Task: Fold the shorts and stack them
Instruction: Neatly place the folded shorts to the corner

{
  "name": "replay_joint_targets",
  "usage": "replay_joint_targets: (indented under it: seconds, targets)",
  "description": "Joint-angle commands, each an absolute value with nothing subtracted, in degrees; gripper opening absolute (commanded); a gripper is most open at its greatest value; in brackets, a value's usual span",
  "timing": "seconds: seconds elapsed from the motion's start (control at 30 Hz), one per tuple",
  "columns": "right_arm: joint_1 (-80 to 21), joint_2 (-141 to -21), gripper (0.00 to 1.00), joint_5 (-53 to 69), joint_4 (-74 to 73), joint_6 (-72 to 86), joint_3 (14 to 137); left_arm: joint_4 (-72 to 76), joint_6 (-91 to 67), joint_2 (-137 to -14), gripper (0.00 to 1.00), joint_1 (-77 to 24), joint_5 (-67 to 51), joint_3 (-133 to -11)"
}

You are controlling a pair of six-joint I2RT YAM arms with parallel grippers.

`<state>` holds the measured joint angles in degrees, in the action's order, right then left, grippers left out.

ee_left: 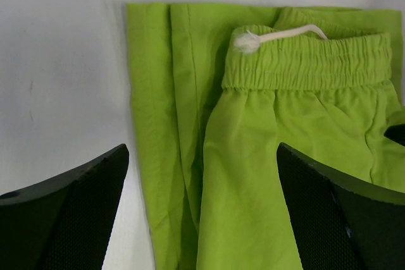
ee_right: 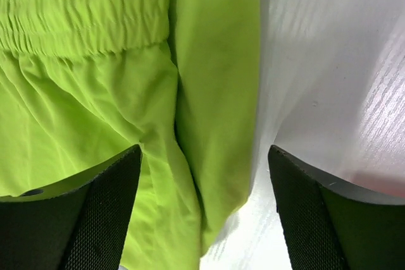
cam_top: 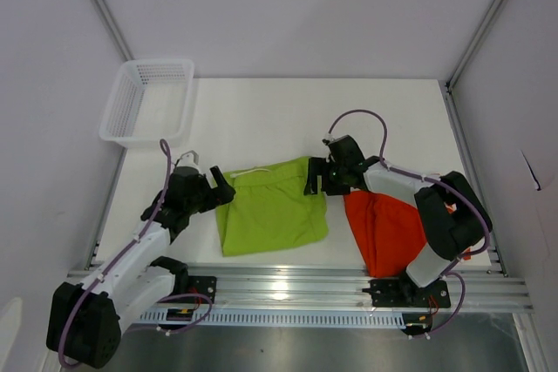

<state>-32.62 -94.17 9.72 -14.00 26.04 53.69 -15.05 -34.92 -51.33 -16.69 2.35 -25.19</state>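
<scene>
Spread wide, gripping nothing: left gripper point(cam_top: 222, 187) at the left edge of the lime green shorts point(cam_top: 270, 211), right gripper point(cam_top: 316, 176) over their right edge, with the orange shorts point(cam_top: 388, 228) lying just beside.

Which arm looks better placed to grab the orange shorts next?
Right, probably: the orange shorts lie beside its base, with the right end effector open close by. The left end effector sits across the green shorts, farther off.

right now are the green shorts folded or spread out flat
Folded. The green shorts lie as a compact rectangle, and the left wrist view shows one layer with the waistband lying over another.
</scene>
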Motion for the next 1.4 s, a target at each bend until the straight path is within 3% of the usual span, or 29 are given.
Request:
replay_joint_targets:
  seconds: [0.0, 0.37, 0.57, 0.93, 1.07, 1.27, 1.37]
  targets:
    - [-29.89, -93.16, 0.83, 20.29, -9.23, 21.71, 51.51, -11.61, -33.58, -47.12, 0.99, -16.17, -4.3, -22.69]
    - [-28.04, -96.68, 0.84, 26.1, -8.97, 16.88, 51.86, -14.86, -34.98, -45.97, 0.99, -16.17, -0.26, -20.3]
    - [-28.12, -98.43, 0.83, 27.68, -8.26, 16.52, 52.21, -10.91, -33.31, -52.28, 0.99, -16.26, -6.57, -20.13]
    - [-28.74, -100.28, 0.81, 28.39, -8.35, 15.03, 52.56, -10.98, -33.75, -60.99, 0.97, -16.26, -5.8, -22.32]
    - [-29.7, -100.72, 0.79, 26.9, -8.17, 15.03, 52.47, -11.16, -33.75, -64.5, 0.87, -16.17, -5.36, -23.55]
    - [-30.85, -101.25, 0.66, 25.75, -8.09, 15.29, 52.56, -11.08, -33.4, -66.44, 0.7, -16.26, -5.19, -24.52]
    - [-31.46, -101.34, 0.64, 25.49, -7.82, 15.55, 52.56, -10.64, -33.05, -67.32, 0.6, -16.26, -6.06, -24.44]
